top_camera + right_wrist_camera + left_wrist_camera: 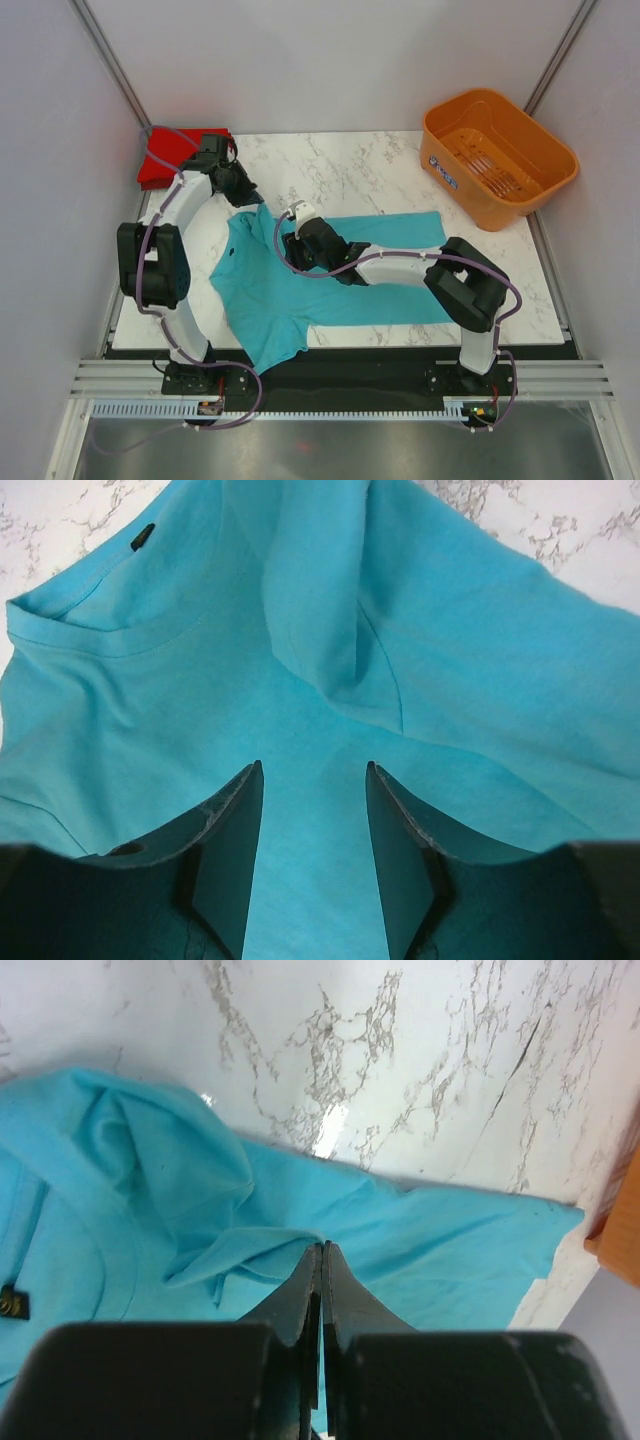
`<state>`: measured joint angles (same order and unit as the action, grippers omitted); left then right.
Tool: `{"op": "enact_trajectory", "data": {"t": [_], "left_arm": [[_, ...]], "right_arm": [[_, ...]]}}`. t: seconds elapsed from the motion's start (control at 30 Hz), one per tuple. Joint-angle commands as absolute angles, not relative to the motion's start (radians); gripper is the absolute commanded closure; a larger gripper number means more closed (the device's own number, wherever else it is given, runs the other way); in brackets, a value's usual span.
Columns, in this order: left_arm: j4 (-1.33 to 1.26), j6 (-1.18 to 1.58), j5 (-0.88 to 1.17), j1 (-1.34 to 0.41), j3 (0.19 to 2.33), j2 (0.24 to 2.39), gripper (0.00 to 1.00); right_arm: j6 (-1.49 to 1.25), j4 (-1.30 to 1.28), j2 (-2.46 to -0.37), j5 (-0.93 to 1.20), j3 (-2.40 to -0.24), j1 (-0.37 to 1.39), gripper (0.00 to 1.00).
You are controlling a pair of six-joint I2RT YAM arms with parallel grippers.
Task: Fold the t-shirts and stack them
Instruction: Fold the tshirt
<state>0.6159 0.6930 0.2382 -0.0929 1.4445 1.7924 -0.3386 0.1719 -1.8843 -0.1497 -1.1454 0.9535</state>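
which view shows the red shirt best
Top external: the red t-shirt lies at the far left, partly hidden by the left arm. Neither wrist view shows it, only the teal t-shirt.

No legible text; sticker (pixel 443 177) on orange basket (pixel 475 198) too small to read

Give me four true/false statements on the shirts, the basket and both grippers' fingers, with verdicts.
1. The teal t-shirt lies spread on the marble table. True.
2. The red t-shirt sits in the orange basket. False: it lies at the table's far left corner, and the basket stands at the far right.
3. The right gripper has its fingers shut. False: they stand apart over the teal t-shirt.
4. The left gripper has its fingers closed on a fold of the teal t-shirt. True.
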Motion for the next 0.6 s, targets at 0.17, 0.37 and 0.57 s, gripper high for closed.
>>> {"op": "enact_trajectory", "data": {"t": [0.17,0.37,0.57], "left_arm": [[0.617,0.721,0.396,-0.069,1.667,1.986,0.98],[0.618,0.71,0.449,-0.052,1.744,2.062,0.98],[0.618,0.695,0.469,-0.04,1.743,2.088,0.98]], "right_arm": [[-0.149,0.204,-1.936,-0.152,-1.282,0.971,0.5],[-0.127,0.178,-2.045,-0.231,-1.391,1.006,0.56],[-0.086,0.155,-2.131,-0.362,-1.472,1.023,0.54]]}}
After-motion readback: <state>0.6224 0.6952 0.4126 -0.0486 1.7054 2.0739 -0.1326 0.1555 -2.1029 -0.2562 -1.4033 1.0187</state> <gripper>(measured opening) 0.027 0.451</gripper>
